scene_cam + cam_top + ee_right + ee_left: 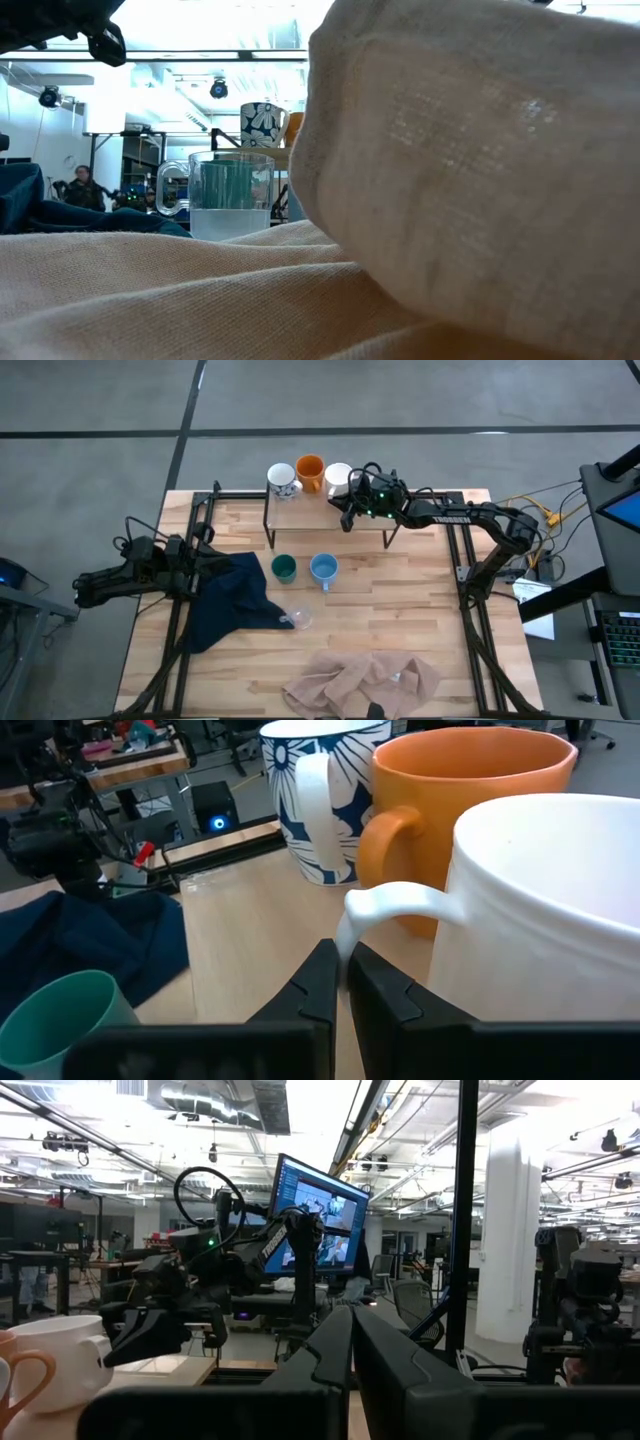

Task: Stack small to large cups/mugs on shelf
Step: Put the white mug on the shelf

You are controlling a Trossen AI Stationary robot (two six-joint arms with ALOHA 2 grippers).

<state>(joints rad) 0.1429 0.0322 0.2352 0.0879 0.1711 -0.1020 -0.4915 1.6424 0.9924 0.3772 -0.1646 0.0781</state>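
On the shelf [300,510] at the far side stand a white-and-dark patterned mug [283,480], an orange mug [310,470] and a white mug [337,474], side by side and upright. My right gripper [343,965] is shut, its tips at the white mug's handle. A dark green mug [284,568] and a light blue mug [323,568] stand on the table in front of the shelf. A clear glass cup [298,618] stands by the dark blue cloth. My left gripper [350,1350] is shut and waits raised at the table's left. My right gripper's shut fingertips stand at the lower end of the white mug's handle [347,925]. They come from the table's right, slanting slightly down. I cannot tell whether they touch the handle. The mug stands upright on the shelf board beside the orange mug.
A dark blue cloth [230,605] lies crumpled at the left, next to my left arm. A beige cloth [365,680] lies bunched at the near edge and fills the low view. Black rails [465,610] run along the table's sides. Bare wood [400,600] lies near the right.
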